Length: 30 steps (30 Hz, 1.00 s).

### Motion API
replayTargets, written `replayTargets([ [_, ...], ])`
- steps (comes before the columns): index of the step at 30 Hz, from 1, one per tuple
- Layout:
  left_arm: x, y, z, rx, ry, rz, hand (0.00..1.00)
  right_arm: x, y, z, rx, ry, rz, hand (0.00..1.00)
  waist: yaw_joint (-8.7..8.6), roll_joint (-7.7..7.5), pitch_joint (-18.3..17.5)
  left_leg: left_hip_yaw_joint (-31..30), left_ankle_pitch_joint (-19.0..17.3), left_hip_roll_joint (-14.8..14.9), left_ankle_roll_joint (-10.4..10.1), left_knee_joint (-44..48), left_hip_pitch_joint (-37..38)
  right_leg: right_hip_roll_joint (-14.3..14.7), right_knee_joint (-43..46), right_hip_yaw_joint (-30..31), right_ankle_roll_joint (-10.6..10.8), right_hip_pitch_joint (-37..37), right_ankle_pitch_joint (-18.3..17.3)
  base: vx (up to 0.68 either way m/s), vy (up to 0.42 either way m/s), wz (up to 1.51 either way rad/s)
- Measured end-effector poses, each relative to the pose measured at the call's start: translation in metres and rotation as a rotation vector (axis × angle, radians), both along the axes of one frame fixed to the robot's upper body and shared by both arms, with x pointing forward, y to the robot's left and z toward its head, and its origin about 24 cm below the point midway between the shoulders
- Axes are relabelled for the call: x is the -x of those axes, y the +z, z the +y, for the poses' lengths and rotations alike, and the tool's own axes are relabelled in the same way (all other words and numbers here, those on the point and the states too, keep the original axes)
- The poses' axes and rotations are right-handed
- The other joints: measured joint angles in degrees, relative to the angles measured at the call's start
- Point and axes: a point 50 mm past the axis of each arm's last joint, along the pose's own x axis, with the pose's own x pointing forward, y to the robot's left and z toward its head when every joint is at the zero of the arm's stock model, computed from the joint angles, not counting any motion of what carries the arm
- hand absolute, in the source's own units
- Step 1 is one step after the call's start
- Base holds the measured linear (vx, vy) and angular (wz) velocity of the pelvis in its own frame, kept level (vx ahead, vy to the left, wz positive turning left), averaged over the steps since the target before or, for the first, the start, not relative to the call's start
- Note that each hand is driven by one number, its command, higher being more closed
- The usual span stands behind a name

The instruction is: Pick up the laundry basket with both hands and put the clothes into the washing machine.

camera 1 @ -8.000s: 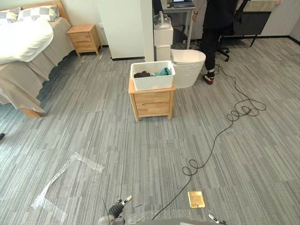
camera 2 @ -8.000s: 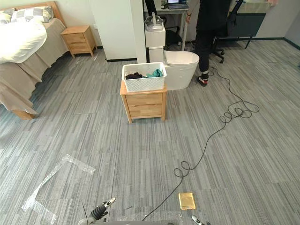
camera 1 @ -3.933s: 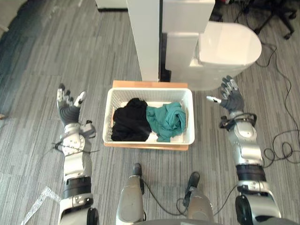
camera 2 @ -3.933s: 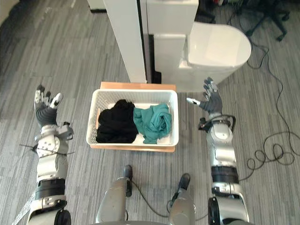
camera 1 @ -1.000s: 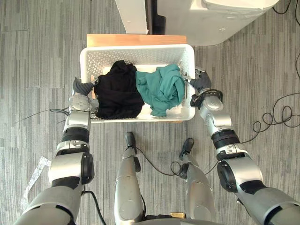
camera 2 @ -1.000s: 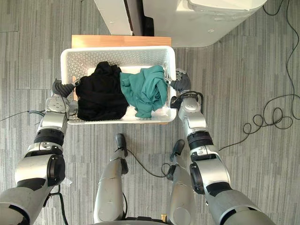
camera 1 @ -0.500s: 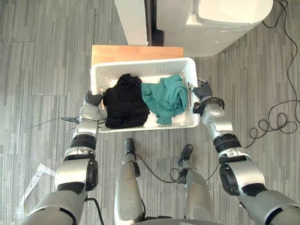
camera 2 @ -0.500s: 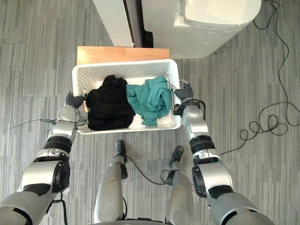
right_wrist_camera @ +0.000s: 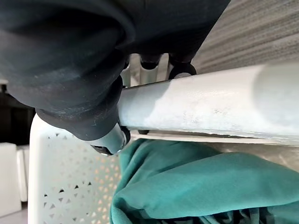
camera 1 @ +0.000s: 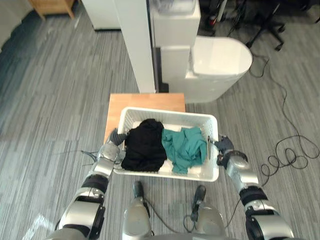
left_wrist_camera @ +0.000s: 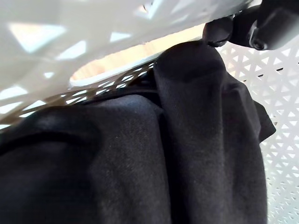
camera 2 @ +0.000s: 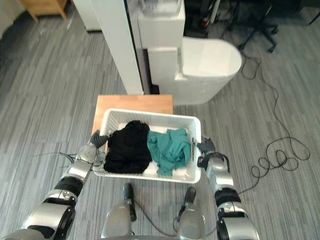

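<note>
Since both hands are at the short ends of the laundry basket (camera 1: 172,113), the left eye view reads as a two-handed hold: left hand (camera 1: 113,138) on one end wall, right hand (camera 1: 226,146) on the other, with one silver finger inside the rim and so pinching the wall. The basket's far edge overlaps the wooden nightstand (camera 1: 145,100) that serves as the surface; contact or clearance cannot be told. Inside lie a black garment (camera 1: 144,146) and a teal garment (camera 1: 184,148), side by side and touching. Right eye view: grey plank-patterned floor (camera 2: 45,85), a white column (camera 2: 112,45) just behind the surface, and next to it a white rounded unit (camera 2: 210,60), which I take to be a toilet; an office chair (camera 2: 257,32) stands further off. Left wrist view: dark fingertips (left_wrist_camera: 219,28) hook over the perforated wall, closed on it, with black cloth pressed against the wall inside. Right wrist view: fingers (right_wrist_camera: 210,109) are clamped along the rim above the teal cloth. Judgement: thin perforated plastic, light, somewhat flexible, with a smooth rim that could slip; best held at the end rims and kept level. The clothes are soft and loose and would slide if the basket tilts.
</note>
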Motion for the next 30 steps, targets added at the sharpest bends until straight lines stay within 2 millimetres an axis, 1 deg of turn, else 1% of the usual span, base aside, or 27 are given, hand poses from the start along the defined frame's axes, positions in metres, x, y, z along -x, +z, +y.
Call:
replayTargets([
  [1, 0.011, -0.01, -0.001, 0.053, -0.014, 0.027, 1.0, 0.009, -0.008, -0.003, -0.008, -0.001, 0.026, 1.0, -0.47, 0.22, -1.67, 0.47, -0.11, -0.1, -0.13, -0.61, 2.26, 0.14, -1.12, 0.52, 0.17, 1.96, 0.11, 0.1, 0.003, -0.18],
  [4, 0.027, -0.024, -0.003, 0.129, -0.028, 0.061, 1.0, 0.021, -0.018, -0.009, -0.036, -0.01, 0.057, 1.0, -1.49, 0.77, -3.73, 0.84, -0.65, 0.28, -0.83, -1.44, 6.13, 0.97, -2.92, 0.53, 0.22, 6.14, 0.1, 0.08, -0.008, -0.07],
  [5, 0.03, -0.027, -0.003, 0.145, -0.027, 0.069, 1.0, 0.022, -0.019, -0.009, -0.049, -0.011, 0.06, 1.0, -1.54, 0.89, -4.18, 0.91, -0.82, 0.54, -1.01, -1.43, 6.7, 1.26, -3.29, 0.55, 0.22, 6.81, 0.11, 0.07, -0.038, -0.04],
  [7, 0.038, -0.033, -0.005, 0.181, -0.02, 0.079, 1.0, 0.029, -0.025, -0.011, -0.061, -0.019, 0.079, 1.0, -1.58, 1.36, -5.38, 0.91, -1.22, 1.53, -1.49, -1.22, 7.91, 2.43, -4.82, 0.38, 0.13, 8.8, 0.16, 0.04, -0.044, -0.02],
  [10, 0.054, -0.046, -0.015, 0.257, -0.004, 0.105, 1.0, 0.043, -0.035, -0.016, -0.103, -0.061, 0.11, 1.0, -1.53, 2.84, -6.78, -0.19, -2.9, 4.11, -2.43, 1.93, 7.67, 4.98, -7.09, -0.83, -0.47, 11.77, 0.23, 0.03, -0.083, 0.09],
  [11, 0.063, -0.052, -0.021, 0.288, -0.004, 0.122, 1.0, 0.05, -0.04, -0.021, -0.116, -0.084, 0.125, 1.0, -1.32, 3.67, -7.34, -0.79, -4.2, 5.46, -1.81, 4.89, 6.63, 5.97, -6.96, -0.93, -0.99, 12.25, -0.26, 0.01, -0.074, 0.1],
  [12, 0.068, -0.055, -0.028, 0.315, -0.014, 0.133, 1.0, 0.057, -0.043, -0.026, -0.125, -0.111, 0.137, 1.0, -1.28, 4.09, -7.42, -1.61, -5.08, 6.23, -0.57, 8.89, 4.98, 6.33, -6.3, -1.02, -1.46, 12.56, -0.98, -0.01, -0.061, 0.1],
  [13, 0.07, -0.057, -0.03, 0.324, -0.014, 0.14, 1.0, 0.06, -0.045, -0.028, -0.135, -0.123, 0.142, 1.0, -1.28, 4.21, -7.4, -2.02, -5.15, 6.5, -0.39, 10.85, 4.12, 6.39, -5.96, -1.08, -1.68, 12.68, -1.26, -0.02, -0.046, 0.1],
  [14, 0.074, -0.061, -0.035, 0.341, -0.011, 0.155, 1.0, 0.065, -0.047, -0.031, -0.142, -0.142, 0.15, 1.0, -1.42, 4.55, -7.22, -4.78, -5.15, 6.67, -0.4, 15.34, 2.36, 6.49, -5.35, -0.93, -1.66, 13.26, -1.42, -0.02, -0.034, -0.07],
  [15, 0.078, -0.064, -0.039, 0.356, -0.006, 0.168, 1.0, 0.068, -0.049, -0.034, -0.144, -0.156, 0.156, 1.0, -1.4, 4.85, -7.3, -9.74, -5.2, 5.78, -0.48, 18.22, 1.69, 6.38, -4.24, -0.04, -1.79, 13.44, -1.73, -0.01, -0.018, -0.2],
  [16, 0.08, -0.064, -0.041, 0.362, -0.006, 0.168, 1.0, 0.069, -0.049, -0.034, -0.143, -0.163, 0.157, 1.0, -1.3, 4.86, -7.25, -12.21, -5.39, 5.19, -0.62, 19.31, 1.78, 6.23, -3.67, 0.78, -1.78, 13.41, -1.87, -0.01, 0.05, -0.55],
  [17, 0.085, -0.063, -0.044, 0.375, -0.006, 0.159, 1.0, 0.068, -0.048, -0.036, -0.142, -0.174, 0.154, 1.0, -0.57, 4.98, -7.09, -18.73, -8.23, 2.48, -1.7, 22.97, 2.02, 5.75, -2.49, 3.34, -1.74, 12.91, -1.89, -0.02, 0.171, -1.08],
  [18, 0.09, -0.063, -0.048, 0.388, -0.009, 0.149, 1.0, 0.068, -0.047, -0.038, -0.145, -0.187, 0.146, 1.0, 0.42, 5.99, -7.11, -25.08, -12.78, -0.58, -1.93, 26.32, 3.28, 5.83, -0.9, 7.2, -1.65, 11.56, -1.85, -0.08, 0.313, -1.46],
  [19, 0.093, -0.062, -0.049, 0.39, -0.013, 0.144, 1.0, 0.068, -0.046, -0.038, -0.143, -0.186, 0.137, 1.0, 0.93, 6.96, -7.35, -28.87, -15.66, -1.57, -1.81, 27.79, 3.95, 6.57, 0.4, 10.13, -1.33, 10.18, -1.92, -0.1, 0.323, -1.63],
  [20, 0.096, -0.061, -0.049, 0.394, -0.011, 0.139, 1.0, 0.068, -0.046, -0.038, -0.143, -0.182, 0.132, 1.0, 1.45, 7.85, -7.87, -31.58, -18.09, -2.21, -2.61, 28.14, 4.84, 7.41, 1.57, 13.23, -1.08, 8.14, -2.35, -0.15, 0.298, -1.62],
  [21, 0.096, -0.06, -0.049, 0.406, -0.01, 0.134, 1.0, 0.067, -0.043, -0.039, -0.138, -0.177, 0.119, 1.0, 1.5, 8.68, -8.45, -32.19, -21.76, -2.65, -2.59, 27.36, 5.74, 7.9, 2.01, 17.19, -0.14, 5.57, -2.18, -0.17, 0.263, -1.35],
  [22, 0.095, -0.059, -0.05, 0.409, -0.012, 0.128, 1.0, 0.066, -0.04, -0.04, -0.134, -0.174, 0.107, 1.0, 1.17, 8.88, -8.59, -32.14, -23.68, -3.11, -1.77, 26.61, 5.82, 7.91, 2.05, 19.13, 0.54, 4.04, -1.73, -0.25, 0.326, -1.28],
  [23, 0.092, -0.054, -0.051, 0.41, -0.023, 0.105, 1.0, 0.064, -0.035, -0.042, -0.13, -0.172, 0.078, 1.0, 0.1, 9.01, -8.71, -30.92, -27.62, -3.78, -0.93, 24.94, 5.2, 7.8, 1.82, 23.0, 1.59, 0.98, -1.12, -0.25, 0.306, -0.95],
  [24, 0.09, -0.052, -0.05, 0.404, -0.029, 0.095, 1.0, 0.064, -0.035, -0.041, -0.142, -0.181, 0.071, 1.0, 0.08, 7.58, -8.39, -28.87, -28.15, -5.12, -0.48, 25.8, 4.25, 7.07, 1.31, 25.7, 1.97, -0.44, -0.87, -0.26, 0.322, -1.52],
  [25, 0.088, -0.05, -0.05, 0.392, -0.04, 0.092, 1.0, 0.07, -0.036, -0.039, -0.154, -0.197, 0.065, 1.0, -0.1, 4.56, -8.21, -24.93, -27.75, -8.45, 1.54, 25.61, 2.81, 5.24, -4.11, 32.32, 2.35, -2.1, -2.55, -0.19, 0.263, -1.35],
  [26, 0.085, -0.049, -0.052, 0.391, -0.051, 0.089, 1.0, 0.073, -0.035, -0.041, -0.15, -0.206, 0.055, 1.0, -0.14, 4.36, -8.13, -24.13, -27.04, -9.3, 2.91, 25.36, 2.16, 4.57, -5.71, 33.93, 2.45, -2.65, -6.4, -0.23, 0.333, -1.79],
  [27, 0.083, -0.047, -0.055, 0.408, -0.059, 0.079, 1.0, 0.074, -0.034, -0.04, -0.156, -0.218, 0.045, 1.0, 0.25, 3.53, -8.44, -19.65, -25.67, -9.14, 5.31, 24.42, 0.25, 5.08, -3.89, 36.5, 2.88, -6.63, -5.09, -0.18, 0.301, -1.59],
  [28, 0.077, -0.042, -0.05, 0.39, -0.061, 0.061, 1.0, 0.076, -0.034, -0.034, -0.172, -0.23, 0.037, 1.0, -0.61, 0.08, -8.25, -15.5, -25.39, -11.19, 5.69, 25.31, -1.26, 5.76, 0.23, 34.3, -5.93, -9.09, 8.13, -0.14, 0.24, -1.82],
  [29, 0.075, -0.04, -0.046, 0.383, -0.058, 0.055, 1.0, 0.077, -0.034, -0.033, -0.173, -0.233, 0.035, 1.0, 0.36, -0.59, -7.74, -13.26, -25.21, -11.07, 6.52, 25.07, -1.04, 4.89, -3.35, 31.11, -4.39, -9.42, 13.04, -0.15, 0.164, -2.27],
  [30, 0.073, -0.039, -0.046, 0.396, -0.043, 0.052, 1.0, 0.075, -0.034, -0.028, -0.186, -0.242, 0.032, 1.0, 1.01, 0.18, -7.33, -5.71, -22.73, -7.82, 7.61, 22.5, -0.42, 6.14, -6.9, 22.86, -5.07, -9.61, 21.18, -0.14, 0.064, -1.87],
])
